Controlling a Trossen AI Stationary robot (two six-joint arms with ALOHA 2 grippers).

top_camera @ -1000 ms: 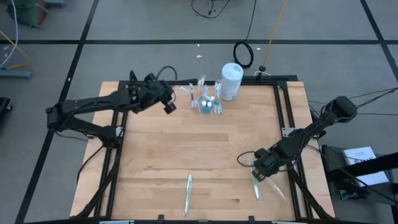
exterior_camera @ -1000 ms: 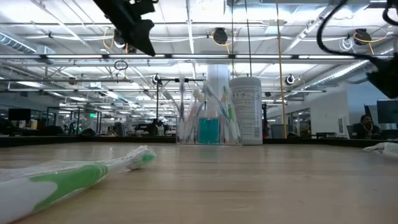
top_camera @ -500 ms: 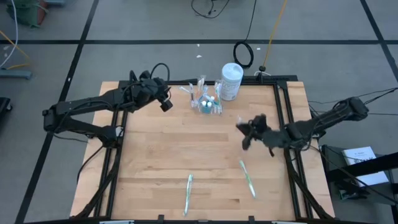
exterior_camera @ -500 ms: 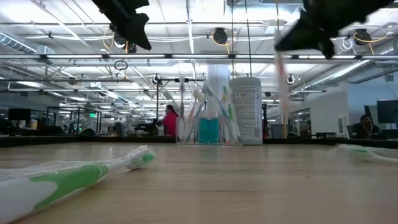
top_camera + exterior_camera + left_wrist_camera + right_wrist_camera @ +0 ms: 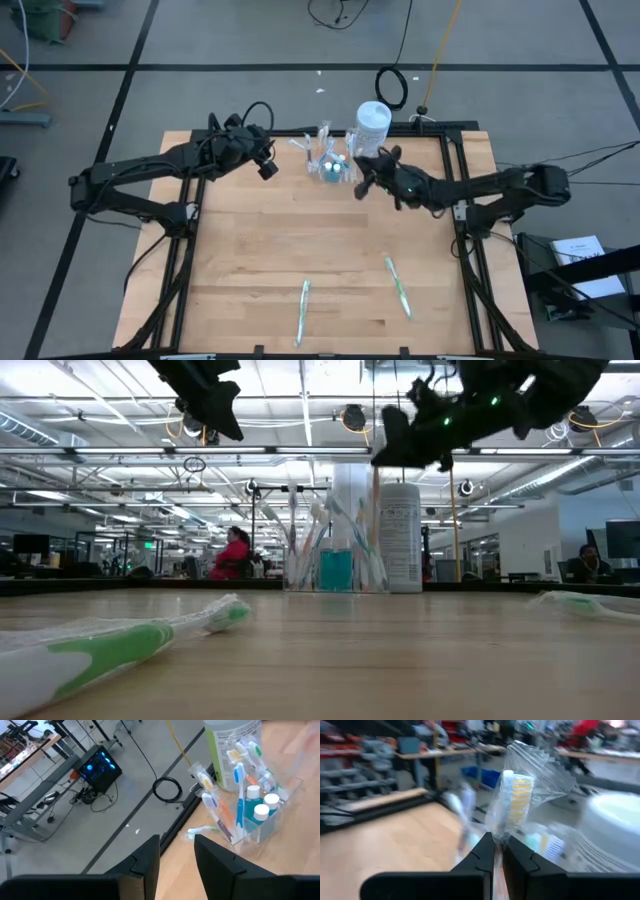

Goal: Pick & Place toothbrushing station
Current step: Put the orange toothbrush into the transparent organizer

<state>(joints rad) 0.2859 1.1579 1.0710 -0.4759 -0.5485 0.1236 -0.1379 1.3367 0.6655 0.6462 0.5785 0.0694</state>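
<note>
The clear cup (image 5: 333, 166) stands at the table's far middle, holding several pastel toothbrushes and blue tubes (image 5: 255, 805). It also shows in the low view (image 5: 330, 565). My right gripper (image 5: 358, 184) is up in the air just right of the cup, shut on a plastic-wrapped toothbrush with yellow bristles (image 5: 517, 790). My left gripper (image 5: 268, 168) hovers left of the cup, open and empty (image 5: 176, 850). Two wrapped green toothbrushes (image 5: 303, 310) (image 5: 398, 287) lie flat on the table near its front edge. My right gripper (image 5: 497, 840) pinches the wrapped toothbrush between its two fingers, just below the bristle head (image 5: 506, 827). The head and loose wrapper stick out past the fingertips. In the low view the brush (image 5: 375, 520) hangs nearly upright below the gripper, clear of the table.
A taller white canister (image 5: 372, 125) stands right behind the cup, at the far edge. Dark frame rails (image 5: 458, 190) run along the table's sides. Bare wood (image 5: 300, 240) lies between the cup and the front toothbrushes. A person (image 5: 232, 555) shows in the room beyond.
My right gripper has risen from the table's near right and swung toward the far edge and left to beside the cup, carrying one wrapped toothbrush lifted clear. The green toothbrush left behind has slid slightly left. My left gripper has barely moved.
</note>
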